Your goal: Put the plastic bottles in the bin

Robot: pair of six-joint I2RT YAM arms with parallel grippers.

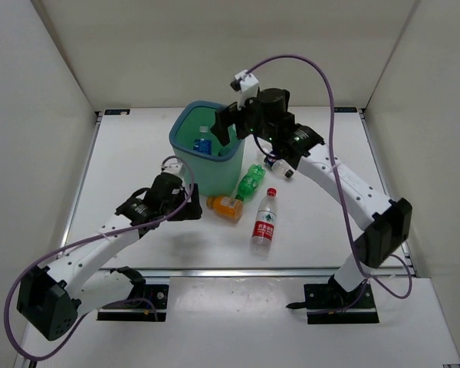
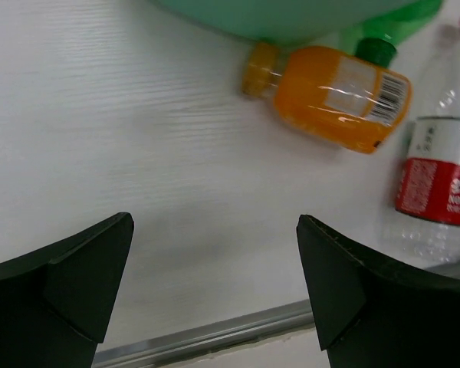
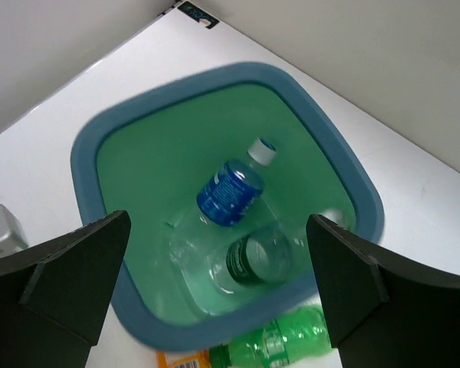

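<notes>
Black right gripper (image 3: 218, 218) hangs wide open over the bin (image 3: 84, 157); left gripper (image 2: 215, 219), also wide, low near orange bottle (image 2: 330, 93).

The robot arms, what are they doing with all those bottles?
They are tidying bottles into the teal bin. The right gripper hangs open over the bin's mouth, holding nothing. At least two bottles lie at the bottom: a blue-labelled bottle and a dark-labelled bottle. The left gripper is open too, low over the table, facing the orange bottle. That one, a green bottle and a red-labelled bottle lie on the table beside the bin.
</notes>
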